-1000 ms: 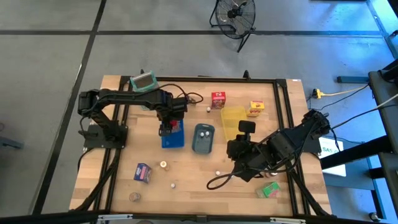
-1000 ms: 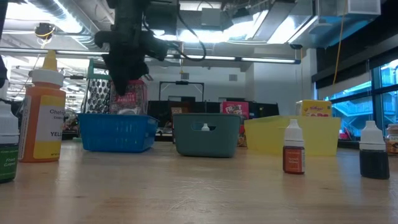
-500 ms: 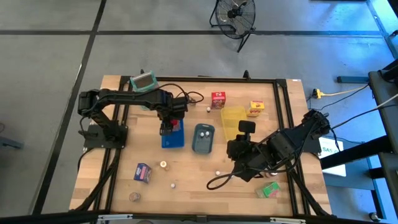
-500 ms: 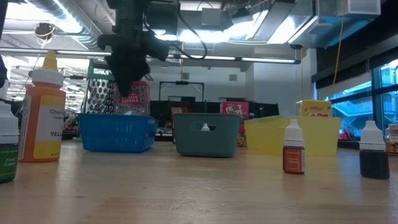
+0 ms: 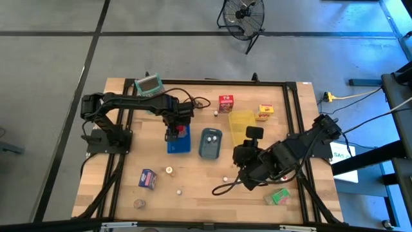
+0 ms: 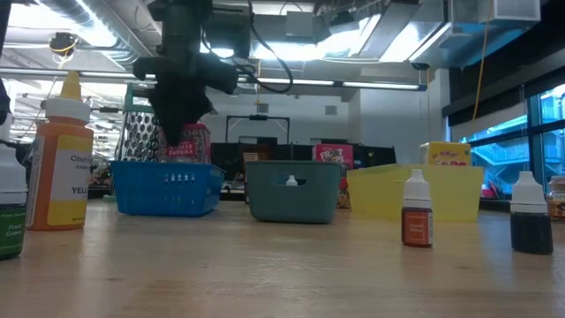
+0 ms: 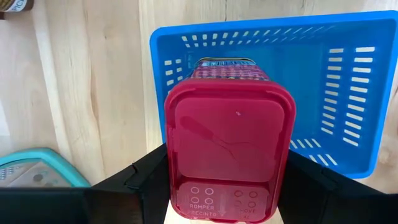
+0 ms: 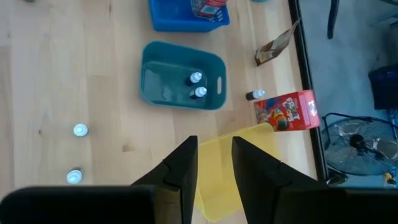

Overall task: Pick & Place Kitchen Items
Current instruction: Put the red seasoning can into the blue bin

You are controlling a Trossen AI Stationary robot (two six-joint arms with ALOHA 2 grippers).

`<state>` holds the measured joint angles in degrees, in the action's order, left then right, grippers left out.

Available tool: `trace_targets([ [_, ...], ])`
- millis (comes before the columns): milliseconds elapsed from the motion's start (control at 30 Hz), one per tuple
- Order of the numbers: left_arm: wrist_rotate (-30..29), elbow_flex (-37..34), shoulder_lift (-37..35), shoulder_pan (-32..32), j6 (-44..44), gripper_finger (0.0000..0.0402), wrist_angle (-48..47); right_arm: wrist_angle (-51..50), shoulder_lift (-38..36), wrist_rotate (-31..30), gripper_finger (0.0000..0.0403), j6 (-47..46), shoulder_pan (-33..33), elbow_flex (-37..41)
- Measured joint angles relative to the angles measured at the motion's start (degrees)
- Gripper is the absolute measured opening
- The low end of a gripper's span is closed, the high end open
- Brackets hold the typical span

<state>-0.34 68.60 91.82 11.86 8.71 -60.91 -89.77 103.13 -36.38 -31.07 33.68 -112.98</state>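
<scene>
My left gripper (image 5: 174,131) hangs over the blue tray (image 5: 182,145), shut on a jar with a red lid (image 7: 230,149). In the low view the jar (image 6: 187,143) reaches down behind the tray's wall (image 6: 168,187), which hides its bottom. My right gripper (image 8: 214,163) hovers over the yellow tray (image 5: 241,124), open by a narrow gap, with nothing between its fingers. Loose on the table lie a red carton (image 5: 225,103), a yellow carton (image 5: 264,113), a blue-purple carton (image 5: 149,178) and a green carton (image 5: 279,196). My left gripper pinches the jar at its top, one finger (image 7: 144,183) on each of two opposite sides of the red lid (image 7: 171,158). The fingers point straight down from above. The jar hangs upright below them, over the blue tray; whether its bottom touches the tray floor is hidden.
A grey-blue tray (image 5: 219,152) with two small bottles sits between the blue and yellow trays. A green-rimmed grater (image 5: 149,84) stands at the far left. Small round pieces (image 5: 169,171) lie near the front. In the low view, bottles (image 6: 60,168) (image 6: 417,214) stand close to the camera.
My right gripper has sunk a little over the yellow tray and tipped slightly. In the low view the jar in my left gripper stands a touch lower behind the blue tray's wall.
</scene>
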Motion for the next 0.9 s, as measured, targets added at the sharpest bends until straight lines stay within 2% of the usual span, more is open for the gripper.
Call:
trace_targets([
  [500,0.06,-0.17,-0.01,0.42,-0.01,0.0223,1.23,0.91,0.00,-0.03,0.0101,-0.02,0.01,0.41],
  [900,0.04,-4.73,0.04,0.66,0.61,0.0223,4.83,1.33,0.00,-0.04,0.0101,-0.02,0.01,0.43],
])
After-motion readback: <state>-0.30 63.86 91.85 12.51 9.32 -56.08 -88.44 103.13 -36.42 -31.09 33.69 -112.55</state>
